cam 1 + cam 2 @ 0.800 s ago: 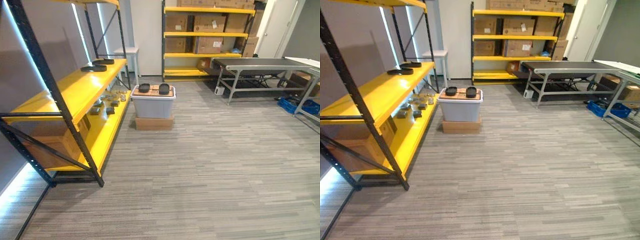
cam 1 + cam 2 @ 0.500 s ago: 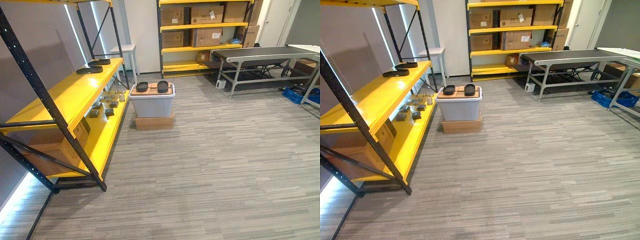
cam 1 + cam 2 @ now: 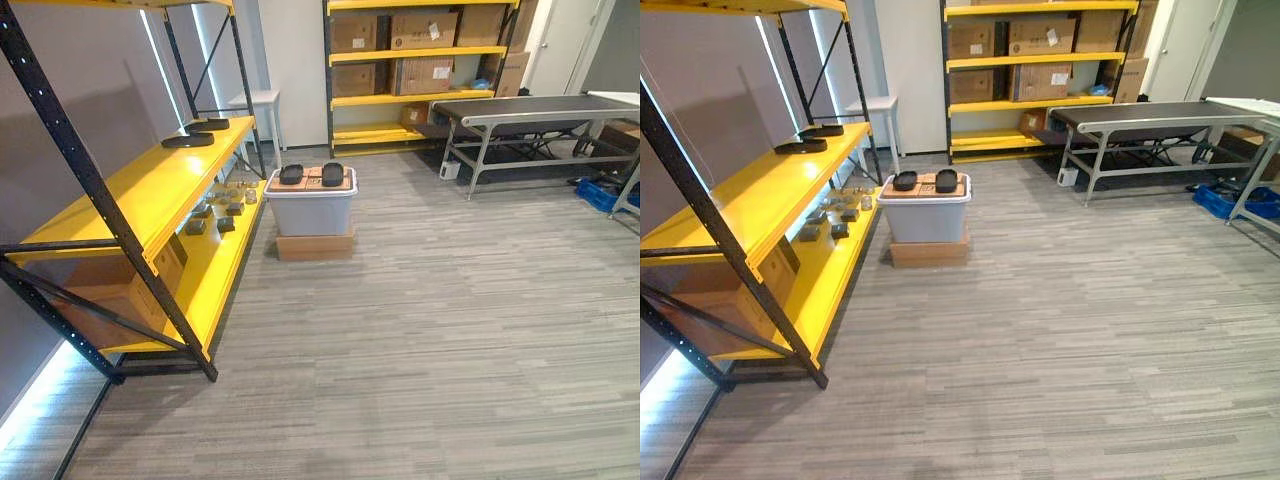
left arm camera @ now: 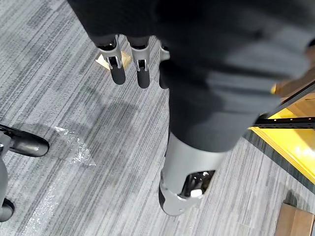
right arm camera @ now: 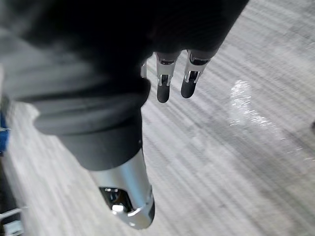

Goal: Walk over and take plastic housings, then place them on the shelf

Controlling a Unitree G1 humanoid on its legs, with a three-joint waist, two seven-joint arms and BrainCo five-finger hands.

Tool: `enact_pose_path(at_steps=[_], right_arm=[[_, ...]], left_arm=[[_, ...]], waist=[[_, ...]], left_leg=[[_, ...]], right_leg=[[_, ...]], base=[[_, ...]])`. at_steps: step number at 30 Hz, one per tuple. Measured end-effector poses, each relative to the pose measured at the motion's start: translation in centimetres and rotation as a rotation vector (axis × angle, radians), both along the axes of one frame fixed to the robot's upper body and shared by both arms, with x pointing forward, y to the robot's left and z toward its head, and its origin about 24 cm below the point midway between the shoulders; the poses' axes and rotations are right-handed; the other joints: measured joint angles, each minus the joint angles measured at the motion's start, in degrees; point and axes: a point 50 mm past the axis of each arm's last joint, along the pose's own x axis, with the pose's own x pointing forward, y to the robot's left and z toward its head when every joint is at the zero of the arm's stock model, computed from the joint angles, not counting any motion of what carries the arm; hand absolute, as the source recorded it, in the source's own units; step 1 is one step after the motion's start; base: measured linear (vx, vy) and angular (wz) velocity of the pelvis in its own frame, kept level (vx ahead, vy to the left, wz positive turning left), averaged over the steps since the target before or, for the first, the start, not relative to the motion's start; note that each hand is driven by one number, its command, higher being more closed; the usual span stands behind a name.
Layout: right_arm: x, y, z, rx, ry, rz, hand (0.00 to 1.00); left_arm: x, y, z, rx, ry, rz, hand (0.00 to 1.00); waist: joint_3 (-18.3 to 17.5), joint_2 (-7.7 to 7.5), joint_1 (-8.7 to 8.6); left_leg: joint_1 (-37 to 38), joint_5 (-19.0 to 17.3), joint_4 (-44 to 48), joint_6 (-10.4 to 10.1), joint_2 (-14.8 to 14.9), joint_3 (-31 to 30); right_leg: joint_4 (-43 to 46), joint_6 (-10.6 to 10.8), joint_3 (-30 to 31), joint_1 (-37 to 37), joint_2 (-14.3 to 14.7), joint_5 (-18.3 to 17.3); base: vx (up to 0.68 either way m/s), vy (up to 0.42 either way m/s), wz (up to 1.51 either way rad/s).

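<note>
Two black plastic housings (image 3: 291,174) (image 3: 332,173) lie on the lid of a grey bin (image 3: 312,210), across the floor ahead of me. Two more flat black housings (image 3: 187,140) rest at the far end of the yellow shelf (image 3: 140,190) along the left wall. My left hand (image 4: 117,66) hangs over the grey floor with straight fingers and holds nothing. My right hand (image 5: 164,81) hangs the same way, open and empty.
The bin stands on a cardboard box (image 3: 315,245). Small grey parts (image 3: 215,210) lie on the lower yellow shelf, with a cardboard box (image 3: 120,300) at its near end. A back rack with cartons (image 3: 420,60), a conveyor table (image 3: 540,108) and a blue crate (image 3: 605,195) stand far right.
The whole picture has shifted a little as the camera moved; the bin and shelf now sit slightly further right. The housings have not moved.
</note>
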Motion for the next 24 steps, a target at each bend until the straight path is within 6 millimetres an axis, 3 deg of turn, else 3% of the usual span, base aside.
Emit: enact_pose_path(at_steps=[8,16,17,19,21,22,24], right_arm=[[-1.1,2.2,-1.2,0.054,0.030,0.008,0.00],[-1.0,3.4,-1.5,0.047,0.040,0.090,0.00],[-1.0,3.5,-1.5,0.048,0.039,0.091,0.00],[-0.9,3.7,-1.5,0.043,0.036,0.104,0.00],[-0.6,4.1,-1.5,0.037,0.035,0.144,0.00],[-0.5,4.6,-1.6,0.037,0.044,0.183,0.00],[-0.3,5.0,-1.7,0.038,0.049,0.213,0.00]], left_arm=[[-1.6,-0.6,-0.4,0.031,0.055,-0.055,0.00],[-0.6,-0.3,0.3,0.072,-0.012,-0.077,0.00],[-0.4,-0.3,0.4,0.074,-0.022,-0.081,0.00],[0.3,-0.6,0.5,0.074,-0.045,-0.108,0.00],[1.1,-0.8,0.8,0.082,-0.062,-0.154,0.00],[1.2,-0.6,0.8,0.088,-0.060,-0.165,0.00],[1.8,-0.4,1.0,0.098,-0.071,-0.174,0.00]], waist=[[0.1,-0.35,0.28],[0.3,-1.27,0.52],[0.5,-1.34,0.59],[1.9,-1.39,0.97],[3.6,-1.88,0.66],[3.7,-1.95,0.15],[4.2,-2.09,-0.60]], left_leg=[[0.3,1.4,-3.3,1.2,0.0,-1.7],[0.4,1.6,-4.6,1.6,-0.2,0.5],[0.3,0.9,-4.0,1.7,-0.2,0.9],[1.0,-0.6,-2.4,3.3,-0.1,2.0],[3.3,-1.6,-2.6,5.4,-0.4,2.1],[4.1,-2.3,-2.8,5.9,-0.3,2.1],[4.7,-3.6,-2.7,5.8,0.7,1.9]], right_leg=[[-0.1,-0.1,-3.2,0.0,0.0,-0.6],[0.3,0.0,-1.5,-1.5,-0.1,-0.6],[2.2,1.1,-1.1,-2.5,-0.4,-1.5],[16.5,4.2,-0.9,-7.9,-1.9,-5.7],[32.5,5.2,-1.9,-15.5,-4.1,-7.7],[34.6,4.8,-2.4,-18.5,-4.7,-8.4],[30.4,4.5,-3.9,-22.0,-4.7,-8.1]], base=[[-0.07,-0.026,0.18],[0.00,0.013,-0.12],[0.04,0.055,-0.29],[0.02,0.084,-0.29],[0.03,0.097,-0.16],[0.07,0.069,-0.10],[0.14,-0.003,0.07]])
